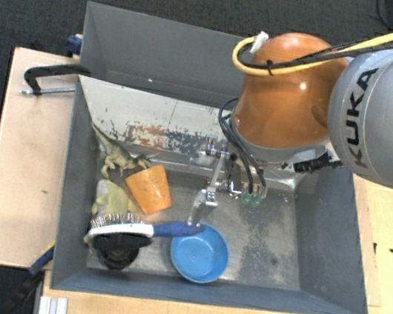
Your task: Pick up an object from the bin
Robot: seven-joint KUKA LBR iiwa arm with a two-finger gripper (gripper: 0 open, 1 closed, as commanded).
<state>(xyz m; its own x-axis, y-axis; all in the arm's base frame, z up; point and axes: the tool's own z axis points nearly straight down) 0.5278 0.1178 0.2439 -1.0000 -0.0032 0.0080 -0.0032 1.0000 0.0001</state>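
Note:
My gripper (201, 207) hangs under the orange-covered wrist, over the middle of the bin floor. Its lower end is just above the tip of the blue handle of a brush (168, 230), which lies across the front of the bin with its white bristled head to the left. A round blue bowl (199, 258) sits right in front of the gripper, touching the handle's end. An orange cup (149, 188) lies on its side to the gripper's left. Nothing shows in the gripper's grasp.
In the left part of the bin lie a greenish toy dinosaur (117, 155), a pale yellow-green thing (109, 194) and a black round object (116, 253) under the brush head. Bare bin floor stretches to the right of the bowl.

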